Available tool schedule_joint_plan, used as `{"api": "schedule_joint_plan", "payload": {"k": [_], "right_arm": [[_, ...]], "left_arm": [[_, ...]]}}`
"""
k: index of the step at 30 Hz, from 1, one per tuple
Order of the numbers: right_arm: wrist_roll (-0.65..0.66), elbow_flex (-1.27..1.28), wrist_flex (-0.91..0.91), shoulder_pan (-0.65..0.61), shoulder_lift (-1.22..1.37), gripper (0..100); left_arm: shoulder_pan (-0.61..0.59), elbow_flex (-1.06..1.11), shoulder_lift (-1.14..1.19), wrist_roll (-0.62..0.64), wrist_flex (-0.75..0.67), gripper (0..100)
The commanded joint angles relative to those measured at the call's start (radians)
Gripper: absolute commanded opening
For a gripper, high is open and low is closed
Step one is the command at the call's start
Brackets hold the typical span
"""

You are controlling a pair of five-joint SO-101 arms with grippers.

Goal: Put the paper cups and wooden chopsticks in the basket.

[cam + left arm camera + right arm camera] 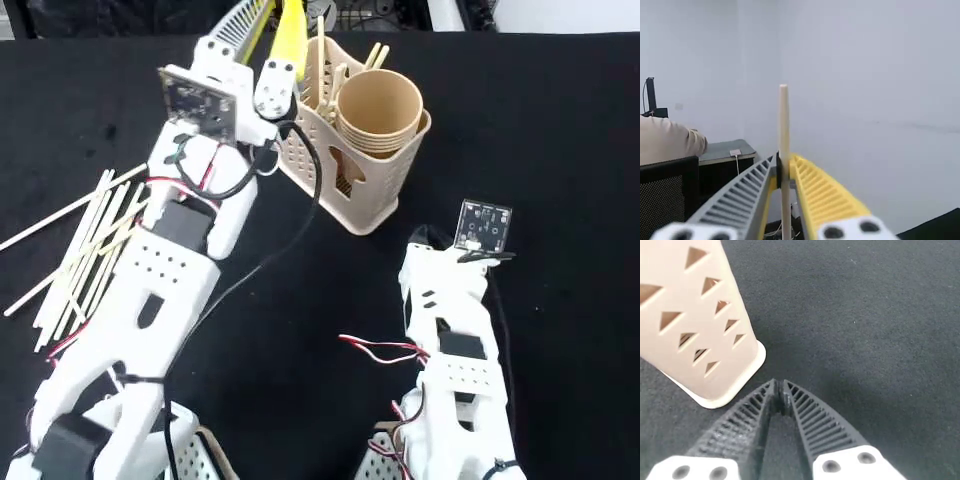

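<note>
The left jaws are pinching a single wooden chopstick (pixel 783 125) between the grey and the yellow finger. In the left wrist view the stick stands straight up out of the pinch, against a pale wall. In the high view the left arm (pixel 150 280) stretches across the black counter (pixel 560 120), and its jaws sit at the far side of the basket (pixel 350 195), well above the rim.

The right jaws are pressed together with nothing between them. They hang low over the counter, with their tips just beside the bottom corner of the basket but apart from it.

The basket is beige plastic with triangular cut-outs in its walls, and it stands upright near the middle of the counter. A stack of paper cups (pixel 380 110) sits in its nearer part, mouth up. A few chopsticks (pixel 372 55) stand in the part behind the cups, leaning on the rim.

A loose pile of chopsticks (pixel 80 250) lies flat on the counter beside the left arm, well apart from the basket.
</note>
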Motion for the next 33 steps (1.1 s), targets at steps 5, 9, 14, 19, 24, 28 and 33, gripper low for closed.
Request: {"api": "schedule_joint_plan", "payload": {"k": [5, 9, 14, 19, 24, 28, 33], "right_arm": [[0.005, -0.005, -0.017, -0.011, -0.022, 1.5], [0.005, -0.005, -0.017, -0.011, -0.022, 1.5], [0.005, -0.005, -0.017, -0.009, -0.022, 1.5], [0.005, -0.004, -0.017, -0.009, -0.022, 1.5], [0.005, -0.004, -0.017, -0.009, -0.022, 1.5], [0.005, -0.004, -0.017, -0.009, -0.022, 1.5], [0.005, -0.004, -0.017, -0.009, -0.022, 1.5]], "left_arm": [[0.002, -0.035, 0.037, 0.061, -0.014, 3], [0.001, 0.001, 0.048, 0.094, 0.000, 3], [0.001, 0.030, 0.035, 0.147, 0.121, 8], [0.001, -0.104, 0.043, 0.238, 0.471, 21], [-0.022, -0.298, 0.037, 0.325, 0.778, 26], [-0.079, -0.441, 0.035, 0.338, 0.976, 28], [-0.259, -0.593, 0.034, 0.338, 1.301, 32]]}}
